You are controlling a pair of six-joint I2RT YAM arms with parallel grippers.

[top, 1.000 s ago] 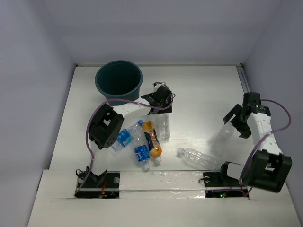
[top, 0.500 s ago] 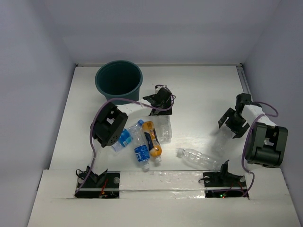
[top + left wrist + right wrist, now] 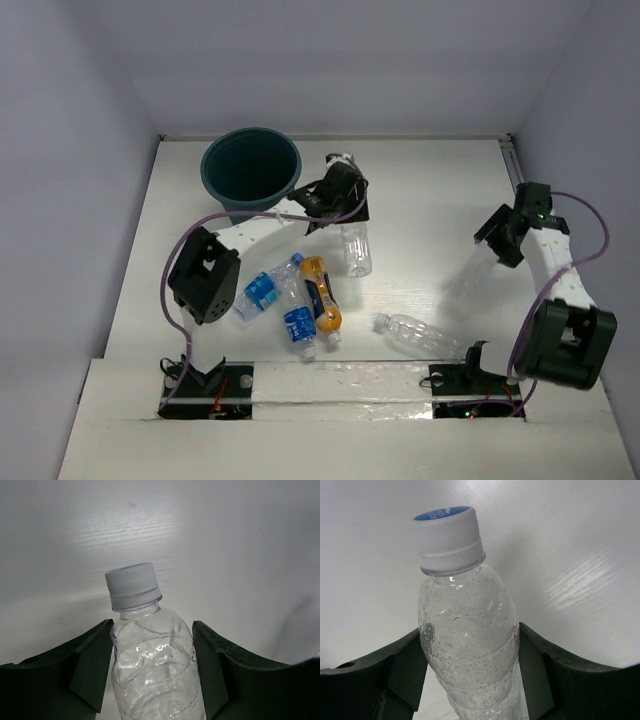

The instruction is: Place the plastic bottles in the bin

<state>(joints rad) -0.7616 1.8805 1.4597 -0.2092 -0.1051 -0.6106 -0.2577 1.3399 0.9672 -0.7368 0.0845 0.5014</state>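
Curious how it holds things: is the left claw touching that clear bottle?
Touching. The left wrist view shows the left claw's fingers pressed against both sides of the clear bottle.

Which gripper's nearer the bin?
Left. The left gripper sits just right of the bin, close to its rim; the right gripper is far off to the right.

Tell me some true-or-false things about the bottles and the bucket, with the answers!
1. The left tool grips a clear bottle. True.
2. The right tool grips a second clear bottle, and its cap has a blue top. True.
3. The orange bottle is inside the bin. False: it lies on the table, outside the bin.
4. The bin stands beside the right tool. False: it is at the far left, near the left tool.
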